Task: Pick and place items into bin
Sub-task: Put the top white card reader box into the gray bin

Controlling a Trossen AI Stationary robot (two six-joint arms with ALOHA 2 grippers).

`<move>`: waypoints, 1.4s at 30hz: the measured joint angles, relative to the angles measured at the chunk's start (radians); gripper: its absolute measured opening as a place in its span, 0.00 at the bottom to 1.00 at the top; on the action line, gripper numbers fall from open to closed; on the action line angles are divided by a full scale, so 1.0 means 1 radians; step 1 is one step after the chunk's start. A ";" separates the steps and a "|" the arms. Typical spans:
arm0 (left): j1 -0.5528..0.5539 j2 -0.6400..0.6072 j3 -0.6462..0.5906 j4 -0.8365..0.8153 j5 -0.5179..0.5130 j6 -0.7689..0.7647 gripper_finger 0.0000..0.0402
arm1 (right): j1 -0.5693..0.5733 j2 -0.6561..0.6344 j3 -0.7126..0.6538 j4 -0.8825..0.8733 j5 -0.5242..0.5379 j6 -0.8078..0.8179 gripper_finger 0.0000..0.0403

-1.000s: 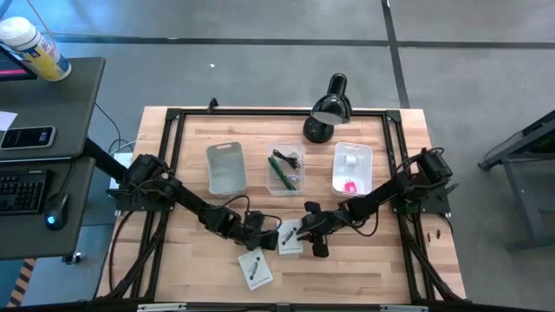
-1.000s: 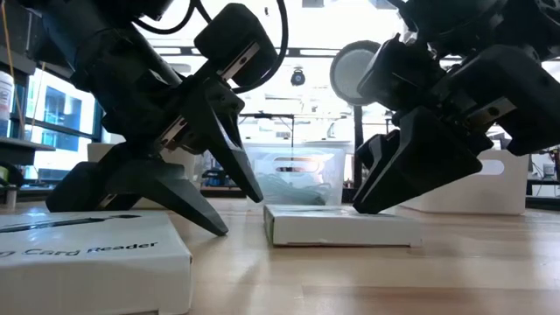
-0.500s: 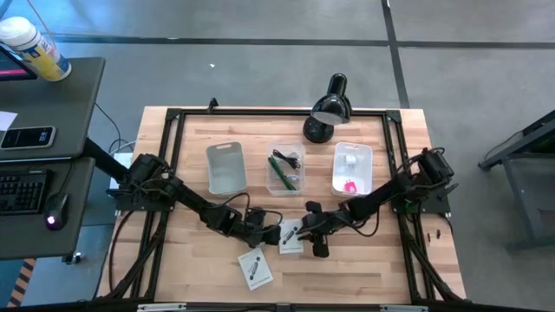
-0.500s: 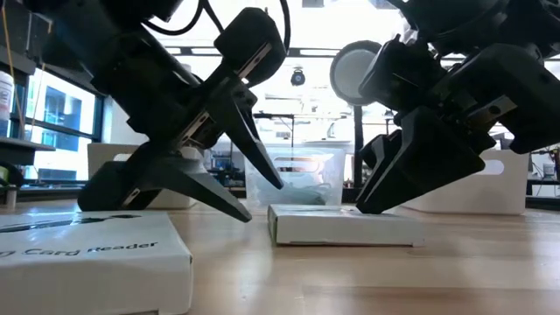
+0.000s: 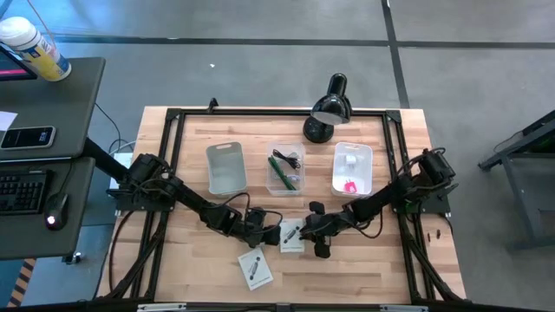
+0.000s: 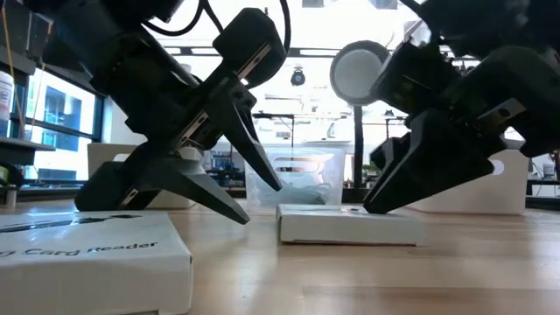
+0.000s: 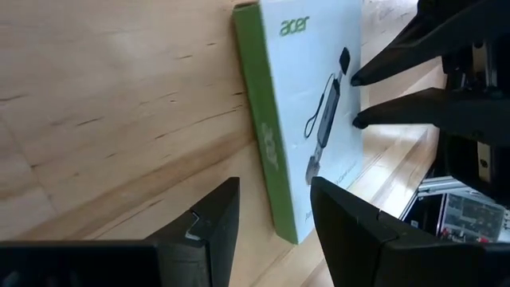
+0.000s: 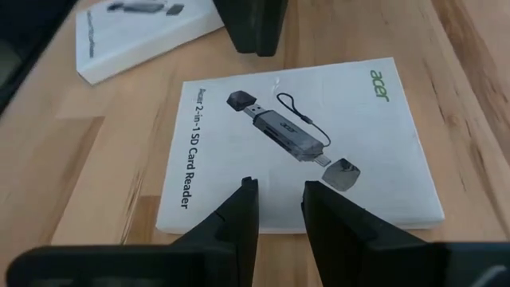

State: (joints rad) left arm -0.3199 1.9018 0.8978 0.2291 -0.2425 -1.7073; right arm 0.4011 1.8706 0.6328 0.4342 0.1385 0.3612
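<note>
- High view alone takes in the whole table [image 5: 347, 269]: three bins stand in a row, a grey bin [image 5: 225, 168], a clear bin [image 5: 285, 168] with a green stick and a black cable in it, and a white bin [image 5: 352, 169] with a pink piece in it; a black lamp [image 5: 328, 107] stands behind them.
- Low view shows what the overhead cannot: the left tool [image 6: 234, 203] has its fingers slightly parted, holding nothing, just beside the flat white box [image 6: 350, 225].
- Right tool [image 6: 378, 199] rests its tips on the top of that box at its right edge; its fingers are a little apart, with nothing between them.
- Right wrist view reads the lid of the white box [image 8: 299, 147]: "acer" and "2-in-1 SD Card Reader", with a drawing of the reader.
- Left wrist view shows the box's green side, again marked "acer".
- Second box [image 5: 254, 268] lies nearer the front edge of the table; in the low view only "Card Reader" can be read on its lid, the rest cut off.
</note>
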 joint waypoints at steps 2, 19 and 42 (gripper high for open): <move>0.000 0.000 0.000 0.000 0.000 0.000 0.36 | 0.009 0.000 -0.035 0.057 0.006 0.036 0.23; 0.012 -0.002 0.000 0.008 -0.015 0.000 0.36 | 0.057 -0.017 -0.106 0.162 0.061 0.071 0.15; 0.012 -0.002 0.001 0.006 -0.013 0.027 0.36 | 0.045 -0.269 -0.105 -0.097 0.043 -0.055 0.14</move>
State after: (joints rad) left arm -0.3077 1.8999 0.8984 0.2356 -0.2554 -1.6802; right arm 0.4461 1.6016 0.5281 0.3373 0.1814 0.3057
